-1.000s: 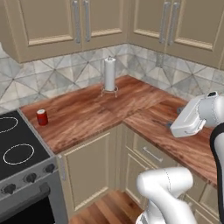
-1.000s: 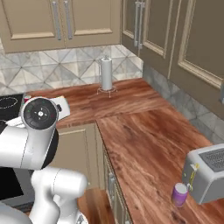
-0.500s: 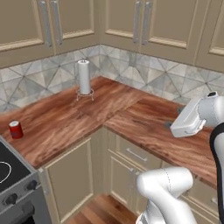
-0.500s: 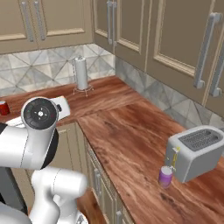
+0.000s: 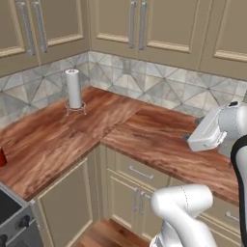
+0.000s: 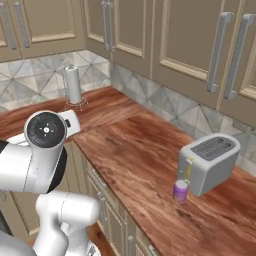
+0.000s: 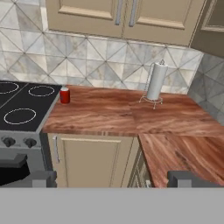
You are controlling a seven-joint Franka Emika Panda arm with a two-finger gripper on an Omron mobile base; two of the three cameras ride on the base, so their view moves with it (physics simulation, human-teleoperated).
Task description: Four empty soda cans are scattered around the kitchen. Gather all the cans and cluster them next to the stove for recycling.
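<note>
Since before, our views swing right: purple can [image 6: 180,190] beside toaster [image 6: 208,162] nears; red can [image 7: 64,95] sits far from our end effector [image 7: 111,178], grip unclear.

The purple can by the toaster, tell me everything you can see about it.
The pale purple soda can is a small cylinder with a lighter silvery top. It stands upright on the wooden countertop, close in front of the silver toaster at its left front corner; whether the two touch cannot be told. Its material looks like smooth metal, and no dent or label can be made out. Nothing holds it.
</note>
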